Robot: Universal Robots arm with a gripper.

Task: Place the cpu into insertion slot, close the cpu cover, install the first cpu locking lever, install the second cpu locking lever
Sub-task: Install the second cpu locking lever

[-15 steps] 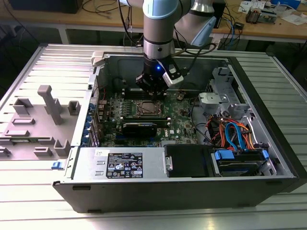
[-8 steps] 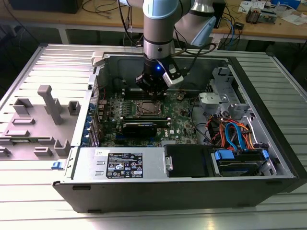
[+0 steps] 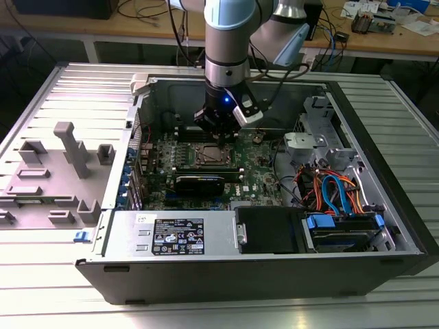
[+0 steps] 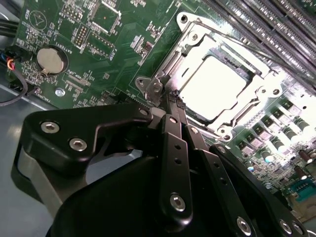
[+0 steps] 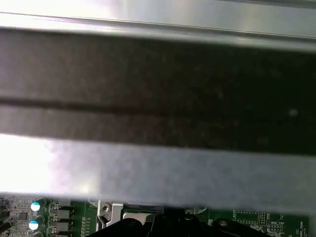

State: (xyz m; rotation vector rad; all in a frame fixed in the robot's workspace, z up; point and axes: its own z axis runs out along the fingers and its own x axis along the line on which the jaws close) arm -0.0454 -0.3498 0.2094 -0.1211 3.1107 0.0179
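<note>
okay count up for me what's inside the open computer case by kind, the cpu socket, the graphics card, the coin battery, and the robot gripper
CPU socket: 1, the insertion slot with the cpu seated under the cpu cover
Graphics card: 1
Coin battery: 1
Gripper: 1, fingertips together at the socket's edge
Total: 4

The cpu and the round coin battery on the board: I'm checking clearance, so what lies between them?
In the second wrist view, between the cpu and the coin battery lie the cpu cover frame and green board with small components.
</note>
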